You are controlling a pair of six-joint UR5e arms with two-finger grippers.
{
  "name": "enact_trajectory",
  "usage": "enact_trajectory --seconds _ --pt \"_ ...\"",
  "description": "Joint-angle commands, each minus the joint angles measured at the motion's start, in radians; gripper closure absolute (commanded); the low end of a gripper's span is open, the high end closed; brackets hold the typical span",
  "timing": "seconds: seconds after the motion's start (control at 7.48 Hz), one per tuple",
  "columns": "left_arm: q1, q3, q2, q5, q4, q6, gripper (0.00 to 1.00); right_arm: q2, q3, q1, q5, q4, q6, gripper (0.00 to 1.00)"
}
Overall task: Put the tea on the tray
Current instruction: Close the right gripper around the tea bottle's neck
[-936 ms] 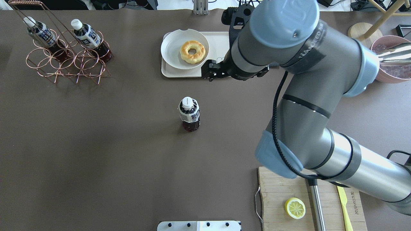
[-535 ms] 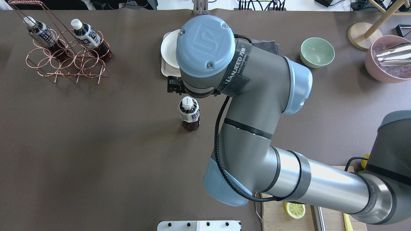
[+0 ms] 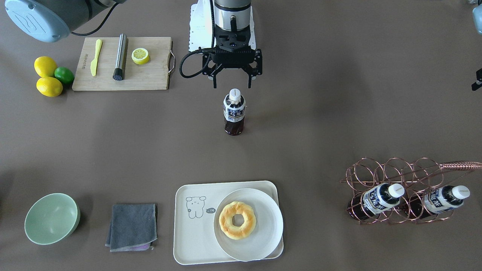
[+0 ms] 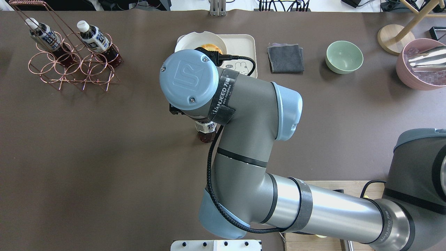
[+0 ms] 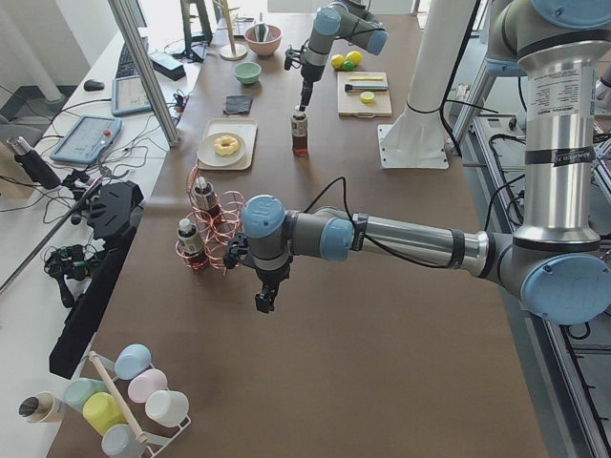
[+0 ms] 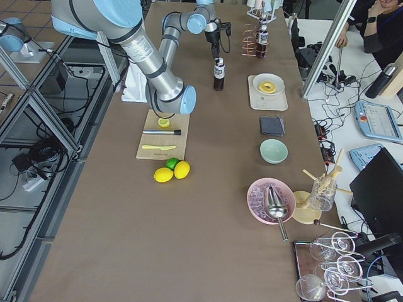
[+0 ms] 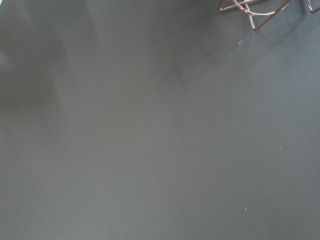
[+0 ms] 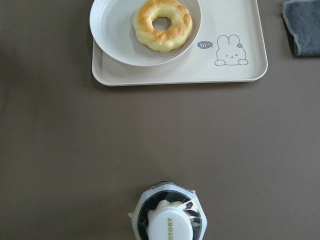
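small clear plastic bottle of dark brown tea (image 3: 234,113), white screw cap, stands upright mid-table on the dark brown table (image 3: 113,131). it is well apart from the flat cream-white rectangular tray (image 3: 192,241).

right jaws: they hang above the cap, not touching it, and the right wrist view shows the cap at bottom centre. they are spread wide, wider than the bottle, and hold and touch nothing.

tray: it carries a round white plate (image 3: 265,239) with a golden ring doughnut (image 3: 226,222).

left jaws: they sit high over the table near the copper wire rack (image 3: 404,177). they are seen only from the side, so their spread cannot be judged.
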Motion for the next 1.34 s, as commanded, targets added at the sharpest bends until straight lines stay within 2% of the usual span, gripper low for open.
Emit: enact_trajectory --seconds 0.0,0.4,0.53,0.8,1.07,1.2 --pt "0.0 -0.001 0.0 0.0 0.0 0.0 0.0 0.001 -0.046 -0.006 -0.013 0.063 0.001 0.15" --pt "0.0 0.001 0.0 0.0 0.0 0.0 0.0 -0.002 -0.061 -0.006 -0.023 0.092 0.0 0.18" --pt "0.0 0.001 0.0 0.0 0.0 0.0 0.0 -0.006 -0.06 -0.006 -0.021 0.092 0.0 0.24" --pt "0.001 0.002 0.0 0.0 0.0 0.0 0.0 -0.009 -0.058 -0.006 -0.02 0.089 -0.002 0.47" --pt "0.001 0.002 0.0 0.0 0.0 0.0 0.0 -0.007 -0.049 -0.004 -0.017 0.084 -0.002 0.8" --pt "0.0 0.001 0.0 0.0 0.0 0.0 0.0 -0.001 -0.047 -0.004 -0.017 0.08 -0.002 1.0"
